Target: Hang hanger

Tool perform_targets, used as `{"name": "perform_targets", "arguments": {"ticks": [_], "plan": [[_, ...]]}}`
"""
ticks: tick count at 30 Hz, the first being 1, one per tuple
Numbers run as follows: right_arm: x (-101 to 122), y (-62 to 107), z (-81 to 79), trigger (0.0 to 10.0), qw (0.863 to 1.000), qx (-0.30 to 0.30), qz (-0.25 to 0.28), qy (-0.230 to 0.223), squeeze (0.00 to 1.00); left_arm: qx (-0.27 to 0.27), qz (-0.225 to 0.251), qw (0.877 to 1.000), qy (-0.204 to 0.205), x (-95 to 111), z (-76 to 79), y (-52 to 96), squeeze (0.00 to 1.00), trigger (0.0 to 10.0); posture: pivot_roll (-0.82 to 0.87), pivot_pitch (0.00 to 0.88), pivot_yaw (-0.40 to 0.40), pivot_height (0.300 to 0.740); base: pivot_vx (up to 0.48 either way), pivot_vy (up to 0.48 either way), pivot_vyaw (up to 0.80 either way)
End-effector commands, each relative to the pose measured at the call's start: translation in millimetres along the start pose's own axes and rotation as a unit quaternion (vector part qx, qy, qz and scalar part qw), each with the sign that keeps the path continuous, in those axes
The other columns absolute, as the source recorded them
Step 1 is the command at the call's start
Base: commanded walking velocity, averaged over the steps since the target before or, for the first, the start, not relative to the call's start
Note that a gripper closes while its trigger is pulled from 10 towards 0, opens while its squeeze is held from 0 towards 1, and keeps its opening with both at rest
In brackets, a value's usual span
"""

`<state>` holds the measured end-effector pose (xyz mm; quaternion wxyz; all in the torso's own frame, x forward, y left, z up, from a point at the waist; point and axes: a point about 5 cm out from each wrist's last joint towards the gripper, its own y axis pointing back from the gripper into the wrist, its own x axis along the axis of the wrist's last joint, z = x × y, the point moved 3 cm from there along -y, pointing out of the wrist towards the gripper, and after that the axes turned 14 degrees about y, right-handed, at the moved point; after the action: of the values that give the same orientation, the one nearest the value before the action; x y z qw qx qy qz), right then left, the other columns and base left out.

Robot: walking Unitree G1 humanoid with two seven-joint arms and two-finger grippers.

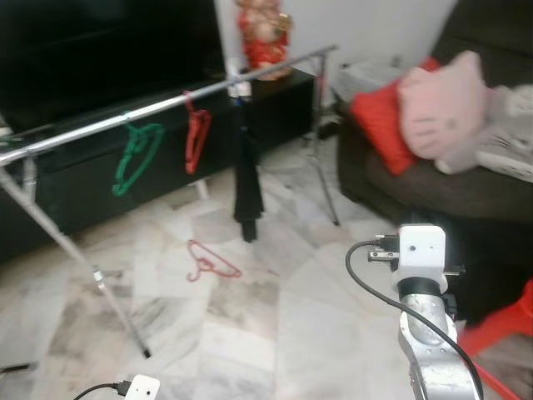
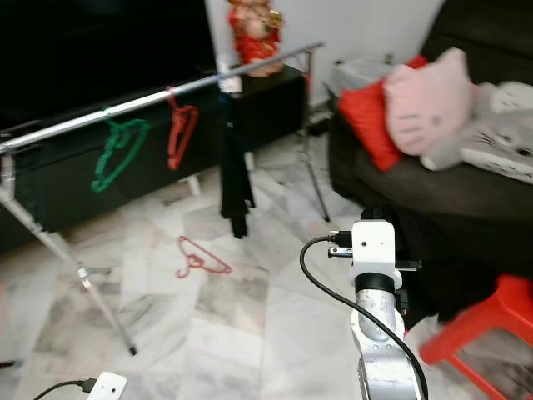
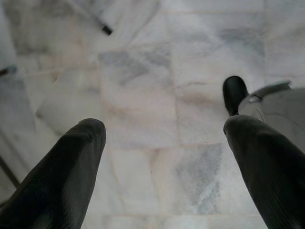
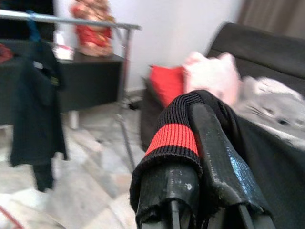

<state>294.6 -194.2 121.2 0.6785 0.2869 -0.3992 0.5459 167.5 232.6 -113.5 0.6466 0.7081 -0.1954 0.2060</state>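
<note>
Red hanger (image 1: pixel 210 262) lies on the marble floor (image 1: pixel 275 325) below the metal rail (image 1: pixel 166 104), where green hanger (image 1: pixel 136 157) and another red hanger (image 1: pixel 196 137) hang at ten o'clock beside a black garment (image 1: pixel 247 187). Left pincer (image 3: pixel 164 152) gapes wide above the floor. Right pincer (image 4: pixel 202 191) is closed, covered by a black knit garment with a red band (image 4: pixel 183 138).

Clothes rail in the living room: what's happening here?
A green plastic hanger, a red plastic hanger and a black garment hang on the silver metal clothes rail. A pink hanger lies on the marble floor below it. The right end effector is shut on a black knit cloth with a red band. The left end effector is open above the floor.
</note>
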Motion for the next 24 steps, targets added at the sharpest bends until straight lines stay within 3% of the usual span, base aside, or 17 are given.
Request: {"name": "perform_targets", "arguments": {"ticks": [1, 9, 16, 21, 22, 24], "plan": [[-1, -0.7, 1.7, 10.0, 1.000, 0.000, 0.002, -0.001, 0.00, -0.001, -0.003, 1.000, 0.010, -1, 0.1, 0.0, 0.00, 10.0, -0.16, 0.000, 0.074, 0.740, 0.000, 0.000, 0.80], [-1, -2.4, 2.0, 10.0, 1.000, 0.001, 0.005, 0.000, 0.00, 0.008, -0.004, 1.000, 0.009, -4, -9.8, 2.1, 0.00, 10.0, -0.16, 0.000, 0.071, 0.740, 0.000, 0.000, 0.80], [-10, -6.4, 6.2, 10.0, 1.000, -0.007, -0.011, -0.013, 0.00, 0.037, 0.062, 0.997, 0.030, 21, -22.6, 2.6, 0.00, 10.0, -0.15, 0.000, 0.068, 0.740, 0.000, 0.000, 0.23], [-23, -7.9, 9.6, 10.0, 0.997, -0.028, -0.034, -0.061, 0.00, 0.034, 0.169, 0.984, 0.051, 70, -26.6, 5.0, 0.00, 10.0, -0.14, 0.000, 0.061, 0.740, 0.000, 0.000, 0.00], [-27, -7.2, 9.1, 10.0, 0.997, -0.028, -0.035, -0.061, 0.00, 0.023, 0.224, 0.973, 0.055, 97, -23.6, 8.6, 0.00, 10.0, -0.13, 0.000, 0.059, 0.740, 0.000, 0.000, 0.00], [-30, -6.5, 8.1, 10.0, 0.997, -0.026, -0.036, -0.060, 0.00, 0.016, 0.260, 0.964, 0.055, 114, -21.4, 12.5, 0.00, 10.0, -0.13, 0.000, 0.058, 0.740, 0.000, 0.000, 0.00]]}}
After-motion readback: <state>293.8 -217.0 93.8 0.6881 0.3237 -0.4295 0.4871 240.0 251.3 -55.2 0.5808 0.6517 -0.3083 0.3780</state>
